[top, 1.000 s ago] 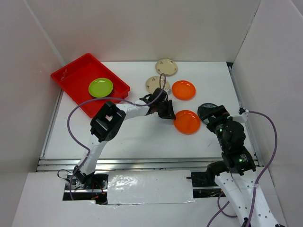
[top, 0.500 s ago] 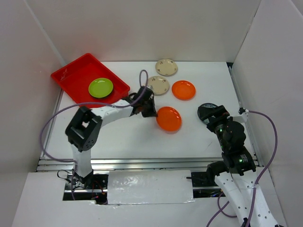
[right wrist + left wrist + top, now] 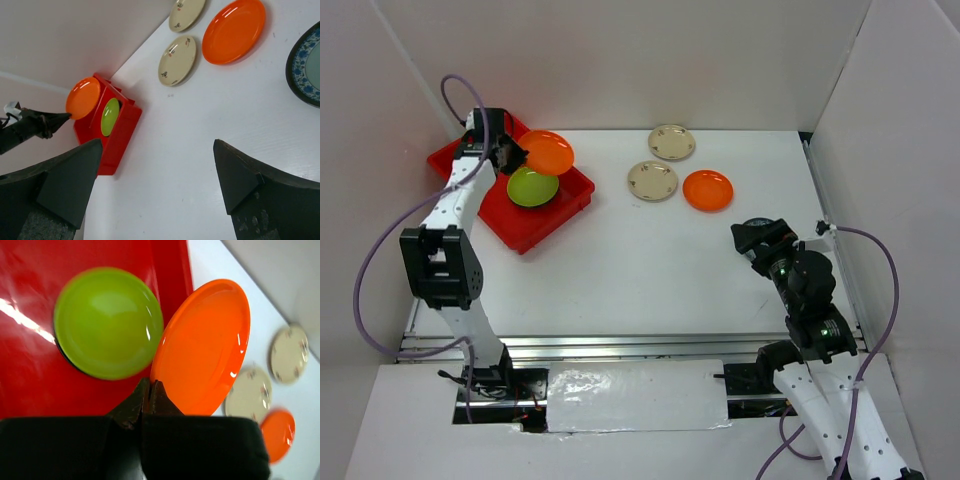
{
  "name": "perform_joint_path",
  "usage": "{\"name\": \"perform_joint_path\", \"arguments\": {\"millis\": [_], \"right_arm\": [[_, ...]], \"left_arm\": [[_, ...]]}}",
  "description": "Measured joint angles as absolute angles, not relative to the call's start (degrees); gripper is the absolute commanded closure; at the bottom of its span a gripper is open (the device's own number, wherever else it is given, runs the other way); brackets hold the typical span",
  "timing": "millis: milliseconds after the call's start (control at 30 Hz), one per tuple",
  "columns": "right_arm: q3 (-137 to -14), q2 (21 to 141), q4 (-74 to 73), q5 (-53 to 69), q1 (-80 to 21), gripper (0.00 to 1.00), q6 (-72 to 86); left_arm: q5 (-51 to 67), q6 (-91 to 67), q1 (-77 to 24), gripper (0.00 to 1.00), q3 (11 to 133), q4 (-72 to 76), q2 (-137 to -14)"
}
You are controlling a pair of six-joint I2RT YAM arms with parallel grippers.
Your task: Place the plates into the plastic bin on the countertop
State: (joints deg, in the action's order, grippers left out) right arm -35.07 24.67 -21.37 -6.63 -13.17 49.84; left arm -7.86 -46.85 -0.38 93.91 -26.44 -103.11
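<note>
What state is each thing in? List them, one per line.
Held orange plate: tilted, pinched by its rim at the red bin's edge.
Lime green plate: flat in the bin.
Beige plates, far and near: flat on the countertop.
Other orange plate: flat on the countertop.
Dark patterned plate: flat, partly cropped.
Left jaws: shut on the held orange plate.
Right jaws: open, empty.

No text, label, brand, number or sign can be read in any view. The beige plates [image 3: 652,181] carry small dark painted marks, too small to tell as anything but decoration. The dark plate [image 3: 302,67] shows a blue-and-white rim pattern, not writing.
</note>
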Motion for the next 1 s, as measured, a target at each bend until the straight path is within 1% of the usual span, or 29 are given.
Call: {"name": "perform_joint_path", "arguments": {"millis": [167, 300, 333, 367, 433, 467, 533, 633, 767, 833, 900, 1000], "right_arm": [[-35.07, 24.77, -20.6, -5.34, -13.13, 0.0, 48.95], [-35.07, 24.69, -20.62, -5.32, -13.1, 0.0, 48.05], [-35.07, 24.67, -20.6, -5.3, -13.1, 0.0, 47.88], [-35.07, 24.67, -20.6, -5.28, -13.1, 0.0, 47.72], [-35.07, 24.67, -20.58, -5.13, -13.08, 0.0, 47.46], [-35.07, 24.69, -20.51, -5.04, -13.08, 0.0, 47.4], [-35.07, 24.75, -20.36, -4.78, -13.08, 0.0, 47.24], [-34.79, 24.95, -19.77, -4.25, -13.08, 0.0, 47.22], [-33.54, 25.21, -18.63, -3.95, -13.08, 0.0, 47.24], [-32.97, 25.87, -18.09, -3.88, -13.08, 0.0, 47.35], [-32.93, 27.51, -18.02, -4.6, -13.06, 0.0, 48.58], [-32.95, 30.79, -19.4, -8.71, -12.95, 0.0, 51.51]], "left_arm": [[-7.6, -46.81, 5.34, 1.0, 101.97, -29.69, -113.4], [-6.92, -46.85, 8.34, 1.0, 102.89, -33.52, -118.8], [-6.68, -46.94, 8.91, 0.96, 102.39, -33.98, -119.11], [-6.55, -46.96, 9.37, 0.65, 101.78, -34.52, -119.17], [-6.61, -46.61, 9.89, 0.36, 101.58, -35.79, -119.04], [-6.76, -46.65, 9.91, 0.01, 101.58, -35.99, -118.87], [-7.73, -46.76, 9.45, 0.01, 101.25, -36.36, -117.84], [-10.22, -46.46, 6.83, 0.01, 99.46, -36.95, -113.19], [-12.99, -44.93, -1.61, 0.01, 95.92, -34.65, -102.52], [-11.35, -44.21, -6.81, 0.01, 93.1, -30.63, -97.36], [-7.01, -43.86, -12.21, 0.01, 90.06, -26.11, -94.02], [0.01, -43.83, -18.5, 0.01, 87.57, -20.23, -95.35]]}}
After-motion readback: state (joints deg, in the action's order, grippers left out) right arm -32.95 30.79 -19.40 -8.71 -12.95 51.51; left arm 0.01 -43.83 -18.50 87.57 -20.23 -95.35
